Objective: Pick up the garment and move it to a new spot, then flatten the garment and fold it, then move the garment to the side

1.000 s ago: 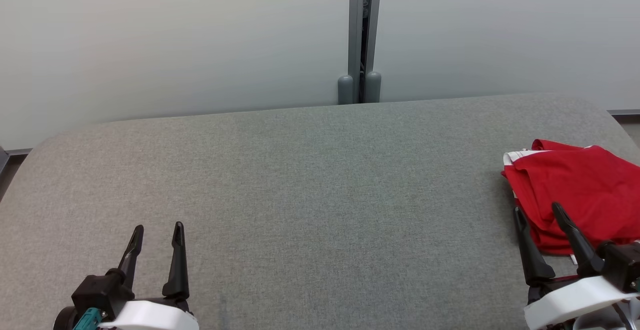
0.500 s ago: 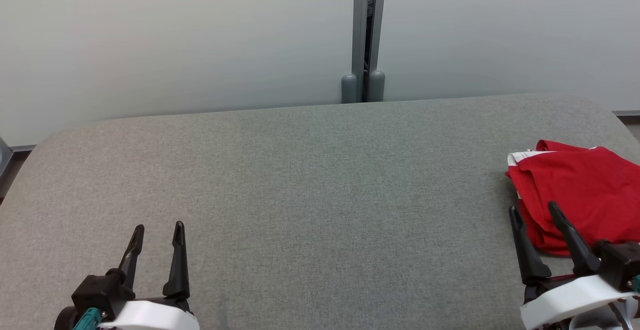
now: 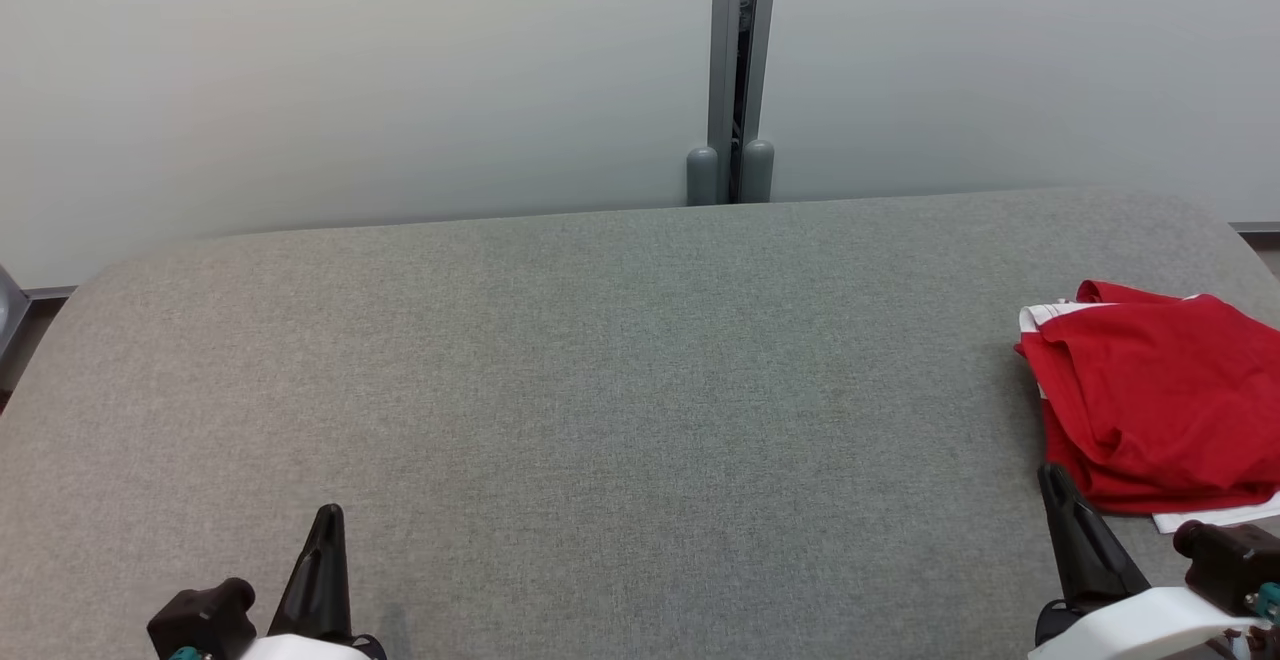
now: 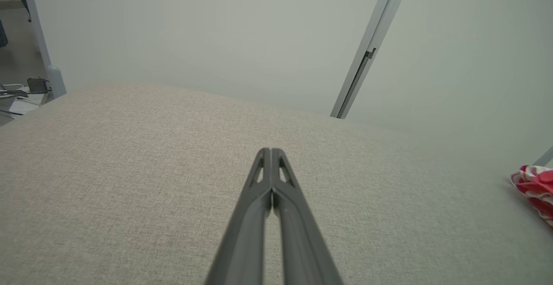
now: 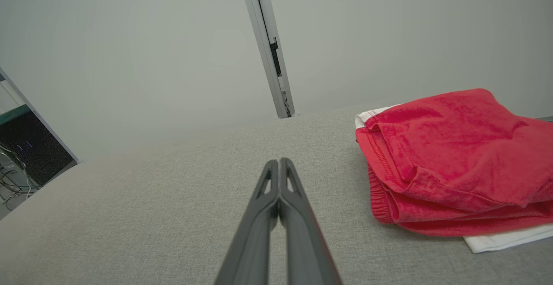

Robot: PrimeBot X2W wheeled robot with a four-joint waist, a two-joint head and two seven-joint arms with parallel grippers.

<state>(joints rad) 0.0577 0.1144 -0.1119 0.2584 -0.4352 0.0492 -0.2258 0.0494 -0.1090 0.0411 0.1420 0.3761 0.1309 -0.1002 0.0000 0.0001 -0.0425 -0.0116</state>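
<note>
The garment [image 3: 1160,400] is red with white trim, folded in a compact pile at the right end of the grey table [image 3: 620,390]. It also appears in the right wrist view [image 5: 453,164] and at the edge of the left wrist view [image 4: 535,188]. My right gripper [image 3: 1058,485] is shut and empty, low at the right, just short of the garment's near-left corner and apart from it; its fingers [image 5: 278,166] press together. My left gripper [image 3: 328,518] is shut and empty at the lower left, fingers [image 4: 271,155] touching, far from the garment.
A pale partition wall with a grey vertical post [image 3: 738,70] runs behind the table's far edge. The table has rounded corners; its right edge lies close behind the garment. Cables and gear [image 4: 21,90] sit off the left end.
Both grippers have closed from open and sunk slightly. The right one has stayed beside the garment's near-left corner. The garment lies unchanged; the camera shifted slightly.
</note>
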